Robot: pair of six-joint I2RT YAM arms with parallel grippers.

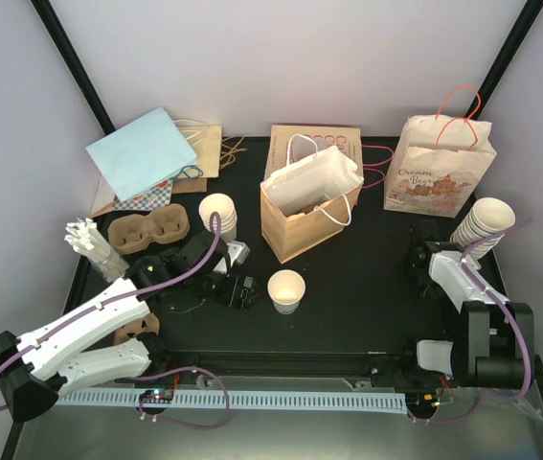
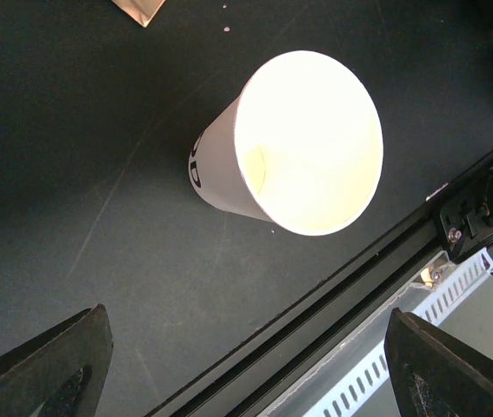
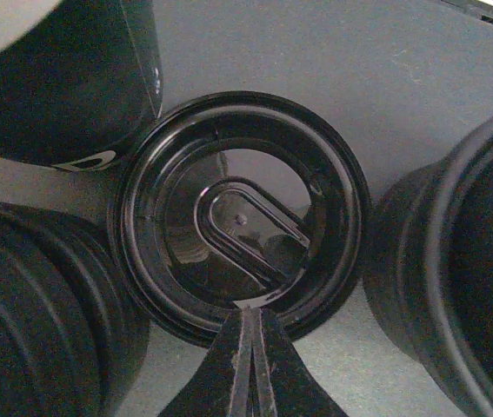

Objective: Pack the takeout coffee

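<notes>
While the black table [image 1: 367,287] carries bags along its far edge, the brown paper bag [image 1: 295,235] stands nearest its middle, and the cream cup [image 1: 286,290] sits upright and uncovered in front of it, toward the near edge. The left claw [image 1: 240,290] hovers just beside the cup, its jaws spread wide and empty. Near the right edge, the right claw [image 3: 250,347] is pressed fully closed, its tips at the rim of a black lid [image 3: 239,217] lying among lid stacks; whether it pinches that rim I cannot tell. So thin a hold could let the lid slip or drag a neighbouring stack, and a hasty left closure could tip the light cup.
</notes>
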